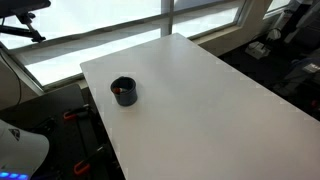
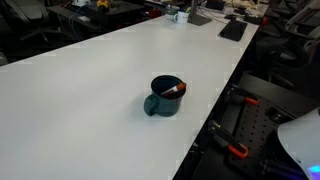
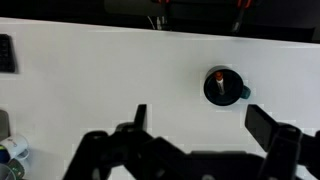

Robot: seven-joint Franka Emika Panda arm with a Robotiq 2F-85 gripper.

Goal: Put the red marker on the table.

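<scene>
The red marker [image 2: 176,90] stands tilted inside a dark round cup [image 2: 165,97] on the white table [image 2: 100,70]. In an exterior view the cup [image 1: 124,91] sits near the table's [image 1: 200,100] near-left edge with the marker [image 1: 121,90] just showing inside. In the wrist view my gripper [image 3: 200,120] is open and empty, high above the table [image 3: 100,80]. The cup [image 3: 222,87] lies ahead of it, nearer the right finger, with the marker's red tip [image 3: 218,76] visible inside.
A dark flat object [image 2: 233,30] and clutter lie at the table's far end. Red-handled clamps [image 2: 237,152] sit below the table's edge. Windows [image 1: 100,30] run behind the table. Mugs [image 3: 12,148] and a dark item [image 3: 6,53] lie at the wrist view's left.
</scene>
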